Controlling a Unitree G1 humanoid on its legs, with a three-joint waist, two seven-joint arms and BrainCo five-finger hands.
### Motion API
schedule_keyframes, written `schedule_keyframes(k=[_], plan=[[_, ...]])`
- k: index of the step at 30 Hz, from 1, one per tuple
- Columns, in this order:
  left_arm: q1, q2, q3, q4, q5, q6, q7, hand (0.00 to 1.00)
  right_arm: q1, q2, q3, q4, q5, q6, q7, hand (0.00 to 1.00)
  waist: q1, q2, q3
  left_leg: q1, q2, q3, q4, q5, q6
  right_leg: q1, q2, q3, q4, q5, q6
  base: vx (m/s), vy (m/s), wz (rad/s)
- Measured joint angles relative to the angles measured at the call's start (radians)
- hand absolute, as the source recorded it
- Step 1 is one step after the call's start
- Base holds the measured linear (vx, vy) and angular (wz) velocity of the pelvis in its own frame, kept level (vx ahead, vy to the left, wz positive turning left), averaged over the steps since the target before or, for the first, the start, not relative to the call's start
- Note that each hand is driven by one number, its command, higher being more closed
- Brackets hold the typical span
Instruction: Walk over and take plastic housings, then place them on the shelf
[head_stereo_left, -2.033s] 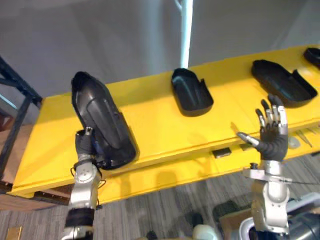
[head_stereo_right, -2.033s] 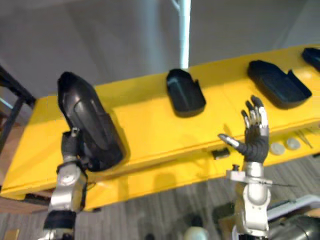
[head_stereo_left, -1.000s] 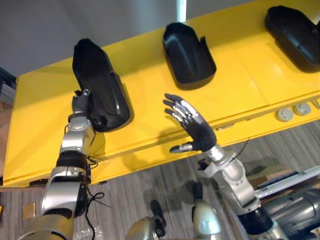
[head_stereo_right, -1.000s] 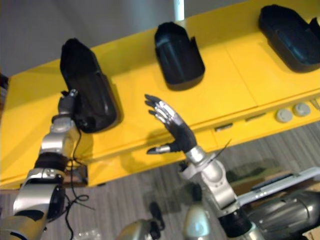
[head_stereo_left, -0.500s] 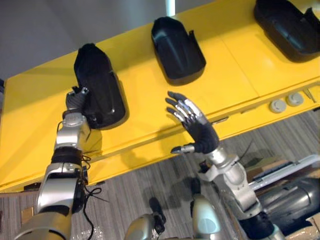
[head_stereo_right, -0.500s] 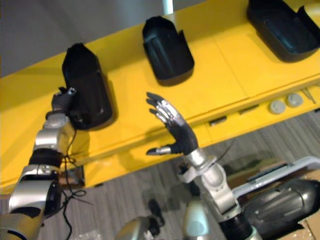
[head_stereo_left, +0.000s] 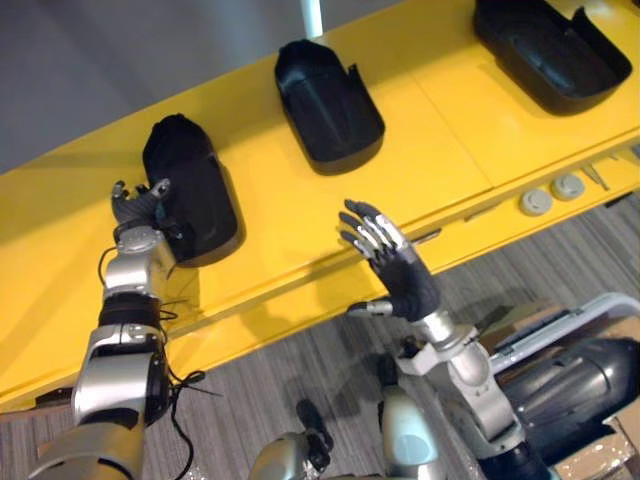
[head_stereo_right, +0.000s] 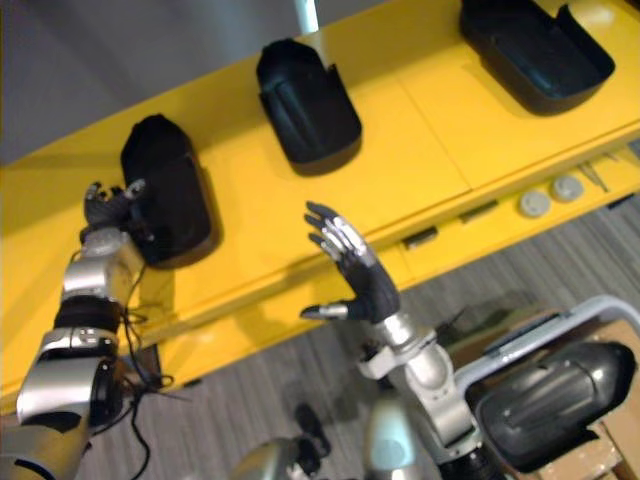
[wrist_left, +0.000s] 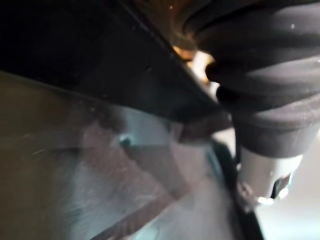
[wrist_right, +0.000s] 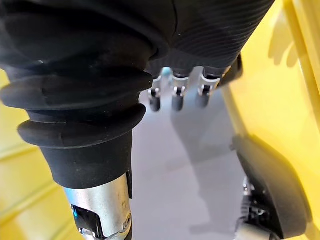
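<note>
A black plastic housing (head_stereo_left: 190, 200) lies on the yellow shelf (head_stereo_left: 430, 150) at its left end. My left hand (head_stereo_left: 135, 208) is at that housing's near left edge with its fingers spread open, the thumb right against the shell. My right hand (head_stereo_left: 400, 272) hangs open in the air over the shelf's front edge, palm facing left and empty; its straight fingers (wrist_right: 177, 95) show in the right wrist view. Two more black housings rest on the shelf, one in the middle (head_stereo_left: 325, 100) and one at the right (head_stereo_left: 545, 50).
Two round grey discs (head_stereo_left: 545, 196) lie on the shelf's lower front ledge at the right. A grey wall (head_stereo_left: 120, 60) runs behind the shelf. Grey carpet (head_stereo_left: 300, 370) lies below it, with a white-framed cart (head_stereo_left: 570, 330) at the lower right.
My left hand has opened and let go of the left housing, which now lies on the shelf. The camera has shifted. The right hand stays open and has sunk a little.
</note>
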Motion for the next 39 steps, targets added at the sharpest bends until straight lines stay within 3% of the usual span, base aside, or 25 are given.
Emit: schedule_keyframes(k=[2, 5, 9, 12, 17, 19, 20, 21, 24, 27, 29, 31, 34, 39], plan=[[-0.012, 0.001, 0.028, 0.0, 0.007, -0.01, 0.052, 0.0, 0.012, 0.0, 0.001, 0.0, 0.0, -0.005, 0.011, 0.0, -0.007, -0.001, -0.001, 0.015, 0.001, 0.001, -0.003, 0.0, 0.0, 0.017, 0.003, 0.001, -0.01, 0.003, -0.001, 0.01, -0.002, -0.04], [-0.062, 0.024, 0.072, -0.003, 0.08, -0.072, 0.153, 0.0, 0.039, 0.0, 0.019, 0.0, -0.001, -0.029, 0.015, 0.0, -0.015, -0.001, -0.003, 0.035, 0.003, 0.003, -0.013, -0.001, -0.001, 0.05, 0.009, 0.001, -0.047, 0.019, -0.001, 0.0, -0.004, -0.06], [-0.099, 0.082, 0.072, -0.071, 0.213, -0.186, 0.245, 0.0, 0.082, 0.0, 0.021, 0.002, -0.011, -0.072, 0.061, 0.0, -0.017, 0.002, -0.029, 0.059, 0.005, 0.012, -0.025, -0.001, -0.002, 0.095, 0.016, 0.001, -0.111, 0.047, -0.004, 0.01, -0.012, -0.04], [-0.082, 0.08, 0.052, -0.145, 0.309, -0.274, 0.28, 0.0, 0.088, -0.002, 0.031, 0.025, -0.064, -0.112, 0.065, 0.0, -0.015, 0.008, -0.103, 0.067, 0.008, -0.008, -0.033, -0.001, -0.002, 0.132, 0.017, -0.03, -0.15, 0.052, -0.003, 0.03, -0.018, 0.17], [0.109, 0.066, 0.026, -0.418, 0.35, -0.409, 0.302, 0.0, 0.034, -0.001, 0.069, 0.111, -0.121, -0.126, -0.007, 0.0, 0.025, 0.017, -0.173, 0.111, 0.008, -0.068, -0.056, 0.003, -0.007, 0.218, 0.017, -0.095, -0.19, 0.052, -0.002, 0.01, -0.003, 0.32], [0.291, 0.001, 0.038, -0.653, 0.351, -0.465, 0.292, 0.0, 0.0, 0.001, 0.078, 0.143, -0.121, -0.108, -0.042, 0.0, 0.078, 0.016, -0.205, 0.108, 0.008, -0.103, -0.056, 0.007, -0.01, 0.231, 0.014, -0.142, -0.191, 0.051, -0.003, -0.02, -0.005, 0.4], [0.344, -0.025, 0.041, -0.714, 0.351, -0.476, 0.285, 0.0, -0.007, 0.005, 0.079, 0.15, -0.121, -0.1, -0.052, 0.0, 0.086, 0.015, -0.209, 0.109, 0.007, -0.117, -0.056, 0.009, -0.01, 0.24, 0.012, -0.155, -0.191, 0.049, -0.002, -0.01, -0.006, 0.54], [0.458, -0.089, 0.05, -0.831, 0.353, -0.492, 0.274, 0.0, -0.014, 0.015, 0.084, 0.168, -0.12, -0.087, -0.068, 1.0, 0.102, 0.012, -0.215, 0.113, 0.006, -0.143, -0.057, 0.012, -0.008, 0.259, 0.009, -0.192, -0.192, 0.047, -0.002, -0.02, 0.004, 0.59], [0.749, -0.269, 0.069, -0.997, 0.35, -0.543, 0.264, 0.0, -0.016, 0.057, 0.109, 0.214, -0.126, -0.058, -0.097, 1.0, 0.154, -0.012, -0.248, 0.101, -0.005, -0.198, -0.06, 0.022, -0.008, 0.279, -0.003, -0.255, -0.192, 0.035, 0.001, -0.02, 0.009, 0.53], [0.976, -0.405, 0.065, -1.012, 0.354, -0.561, 0.306, 0.0, -0.016, 0.106, 0.158, 0.244, -0.174, -0.058, -0.132, 1.0, 0.194, -0.049, -0.269, 0.092, -0.016, -0.248, -0.079, 0.032, -0.014, 0.294, -0.013, -0.311, -0.198, 0.02, 0.003, -0.05, 0.01, 0.57], [1.074, -0.45, 0.065, -1.0, 0.347, -0.561, 0.315, 0.0, -0.018, 0.138, 0.193, 0.249, -0.184, -0.058, -0.154, 1.0, 0.221, -0.07, -0.28, 0.091, -0.017, -0.249, -0.1, 0.04, -0.013, 0.293, -0.016, -0.327, -0.2, 0.015, 0.005, -0.03, 0.013, 0.31], [1.15, -0.475, 0.067, -0.92, 0.326, -0.548, 0.282, 0.0, -0.033, 0.166, 0.226, 0.292, -0.184, -0.056, -0.179, 1.0, 0.243, -0.086, -0.291, 0.092, -0.018, -0.25, -0.129, 0.058, -0.015, 0.295, -0.018, -0.346, -0.192, 0.011, 0.007, -0.01, 0.009, 0.27], [1.209, -0.479, 0.067, -0.766, 0.255, -0.542, 0.2, 0.0, -0.056, 0.177, 0.247, 0.364, -0.189, -0.045, -0.212, 1.0, 0.25, -0.098, -0.297, 0.092, -0.019, -0.255, -0.149, 0.073, -0.017, 0.294, -0.02, -0.363, -0.192, 0.006, 0.012, 0.01, 0.013, 0.17], [1.213, -0.482, 0.063, -0.451, 0.245, -0.54, 0.076, 0.0, -0.118, 0.186, 0.292, 0.525, -0.196, -0.035, -0.287, 1.0, 0.275, -0.113, -0.301, 0.092, -0.019, -0.257, -0.144, 0.083, -0.017, 0.293, -0.02, -0.367, -0.192, 0.007, 0.01, 0.05, 0.008, 0.03]])
